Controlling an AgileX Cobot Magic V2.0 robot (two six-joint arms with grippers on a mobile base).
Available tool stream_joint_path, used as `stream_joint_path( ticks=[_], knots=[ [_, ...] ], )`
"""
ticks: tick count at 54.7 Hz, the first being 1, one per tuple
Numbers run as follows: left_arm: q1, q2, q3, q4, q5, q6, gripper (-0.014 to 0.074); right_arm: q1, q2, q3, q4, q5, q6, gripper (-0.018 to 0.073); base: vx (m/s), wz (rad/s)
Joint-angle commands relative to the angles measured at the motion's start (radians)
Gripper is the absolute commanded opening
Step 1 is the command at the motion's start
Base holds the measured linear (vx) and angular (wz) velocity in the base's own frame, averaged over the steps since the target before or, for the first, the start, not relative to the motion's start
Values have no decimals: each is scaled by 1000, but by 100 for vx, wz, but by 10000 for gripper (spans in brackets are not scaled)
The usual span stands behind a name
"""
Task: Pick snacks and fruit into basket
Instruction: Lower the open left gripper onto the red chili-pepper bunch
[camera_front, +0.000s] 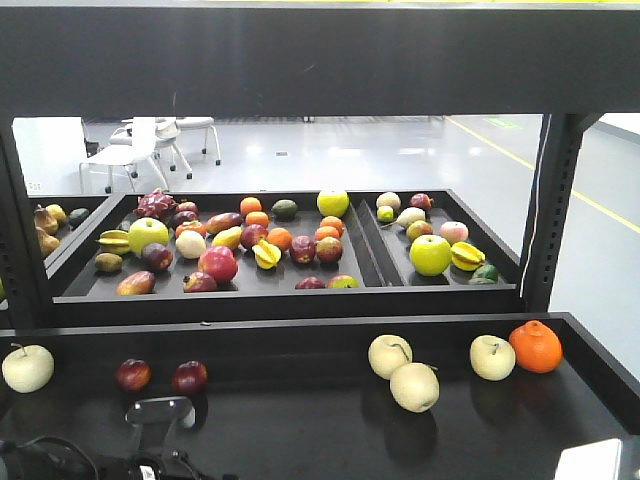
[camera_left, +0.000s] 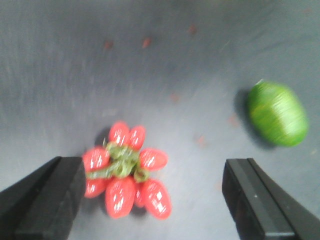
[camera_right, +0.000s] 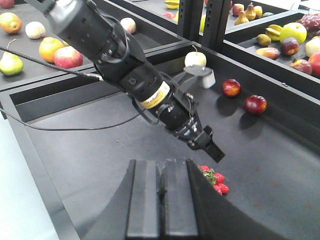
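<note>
Left gripper (camera_left: 152, 172) was wide open, with its fingers straddling a bunch of small red fruits (camera_left: 121, 192) on the dark tray floor (camera_left: 75, 75). The view was blurred, so I couldn't tell whether it touched them. Green fruit (camera_left: 277, 114) lay on the same floor, outside the gripper's span on the right of the left wrist view, well apart from the bunch. Right gripper (camera_right: 160, 187) was closed, with nothing between its fingers.

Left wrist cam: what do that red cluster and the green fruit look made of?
Red cluster: likely moulded plastic, glossy, with sharp white highlights, uniform colour and a stiff green stalk. Green fruit: probably a plastic or foam replica, with fine streaked lines and a duller sheen; the blur leaves it open.
</note>
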Motion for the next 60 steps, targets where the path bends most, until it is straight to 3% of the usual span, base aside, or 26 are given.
stream_joint_path(
  ticks=[1,60],
  knots=[
    [-1,-25,-27,46,-12,-22,648,-3,-9,-32,20,-18,-5,-8,0,0],
    [-1,139,-81,48,-75,-41,607,-3,-9,-32,20,-22,-4,-8,0,0]
  ],
)
